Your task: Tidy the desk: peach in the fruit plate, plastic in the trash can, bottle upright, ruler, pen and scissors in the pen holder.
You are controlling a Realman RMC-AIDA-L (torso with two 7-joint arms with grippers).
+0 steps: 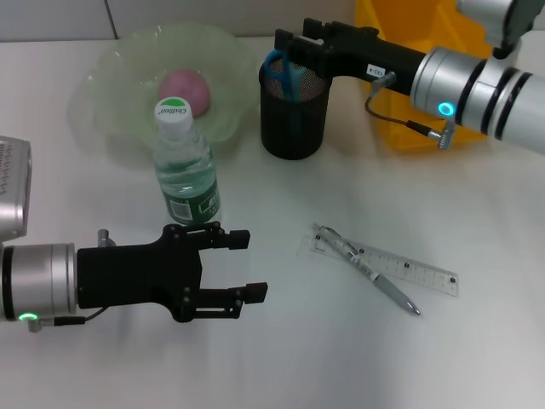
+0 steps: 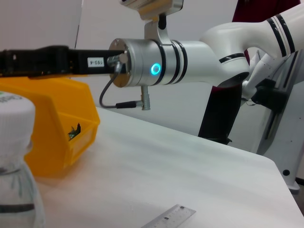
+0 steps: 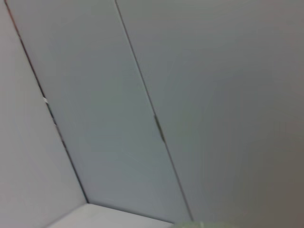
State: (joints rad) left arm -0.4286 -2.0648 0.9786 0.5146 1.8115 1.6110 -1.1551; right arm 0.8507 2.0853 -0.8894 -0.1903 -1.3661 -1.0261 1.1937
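A pink peach (image 1: 185, 89) lies in the green glass fruit plate (image 1: 111, 81). A water bottle (image 1: 184, 166) with a green-and-white cap stands upright in front of the plate; it also shows in the left wrist view (image 2: 14, 171). Blue scissors (image 1: 280, 73) stand in the black mesh pen holder (image 1: 294, 119). My right gripper (image 1: 294, 41) hovers just above the holder's rim, over the scissors' handles. A pen (image 1: 366, 271) lies across a clear ruler (image 1: 417, 273) on the table. My left gripper (image 1: 255, 266) is open and empty, low beside the bottle. Plastic is in view.
A yellow bin (image 1: 400, 77) stands at the back right, behind my right arm; it also shows in the left wrist view (image 2: 52, 128). The ruler's end (image 2: 171, 216) shows there too. The right wrist view shows mostly wall panels.
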